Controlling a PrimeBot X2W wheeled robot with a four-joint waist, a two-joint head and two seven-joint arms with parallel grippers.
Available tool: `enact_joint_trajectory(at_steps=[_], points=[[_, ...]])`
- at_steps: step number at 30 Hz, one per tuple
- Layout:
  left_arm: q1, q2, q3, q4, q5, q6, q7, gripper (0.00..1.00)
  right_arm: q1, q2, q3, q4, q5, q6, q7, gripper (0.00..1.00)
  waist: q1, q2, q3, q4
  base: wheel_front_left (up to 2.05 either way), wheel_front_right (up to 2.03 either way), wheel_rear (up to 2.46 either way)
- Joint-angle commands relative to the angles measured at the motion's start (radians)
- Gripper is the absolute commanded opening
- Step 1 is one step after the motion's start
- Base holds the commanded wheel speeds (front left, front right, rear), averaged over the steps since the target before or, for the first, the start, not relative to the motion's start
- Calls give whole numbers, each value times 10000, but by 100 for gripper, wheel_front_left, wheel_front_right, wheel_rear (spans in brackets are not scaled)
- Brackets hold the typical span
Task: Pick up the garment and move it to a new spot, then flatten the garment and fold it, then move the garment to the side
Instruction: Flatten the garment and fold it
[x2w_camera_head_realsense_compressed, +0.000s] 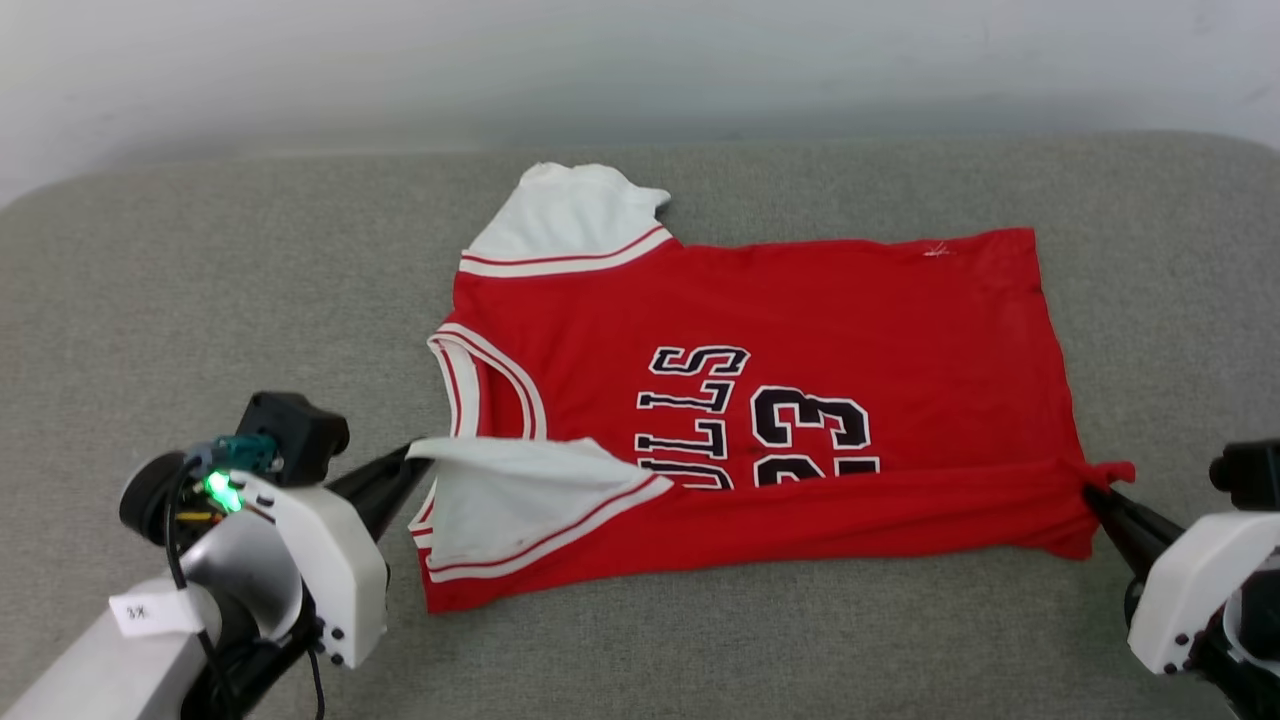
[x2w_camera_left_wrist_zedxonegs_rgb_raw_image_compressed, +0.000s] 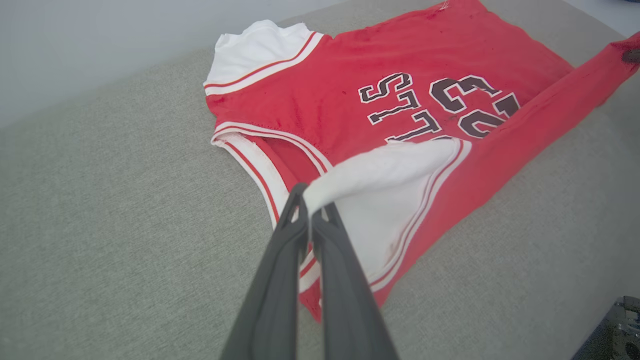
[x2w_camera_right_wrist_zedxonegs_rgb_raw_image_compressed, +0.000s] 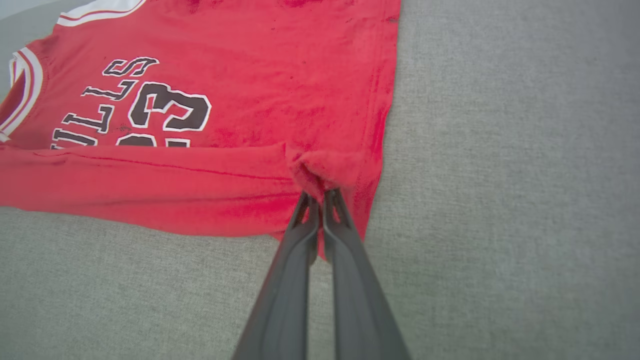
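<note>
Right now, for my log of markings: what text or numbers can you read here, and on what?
"ULLS": black letters on the chest of the garment; a fold cuts off the U.
"23": number beside them, partly under the fold.
Writing on the white tag on the left forearm: too small to read.

The red jersey (x2w_camera_head_realsense_compressed: 800, 320) lay spread sideways on the grey fabric surface (x2w_camera_head_realsense_compressed: 180, 280), neck to the left, hem to the right. Its near long edge was raised and folded over the chest (the 23 half hidden). The far white sleeve (x2w_camera_head_realsense_compressed: 565, 220) lay flat; the near sleeve (x2w_camera_head_realsense_compressed: 510, 500) was turned inward.
</note>
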Motion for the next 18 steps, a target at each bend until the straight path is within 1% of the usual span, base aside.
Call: enact_joint_trajectory(at_steps=[1,7,12,18], points=[[-314,-54,2,173,107,-83,25,0,-289,29,67,110,-60,-12,54,0,-2,0,294,-80,0,0,0],[-1376,-320,-207,1046,338,-231,2,0,-1106,118,349,749,-296,-12,246,0,-2,0,743,-155,0,0,0],[-1900,-449,-567,1863,572,-326,149,0,-1639,228,606,1270,-483,-12,200,0,-2,0,1028,-182,0,0,0],[-2332,-788,-999,2871,568,-415,33,0,-2125,289,954,1957,-633,-12,52,0,-2,0,1213,-145,0,0,0]])
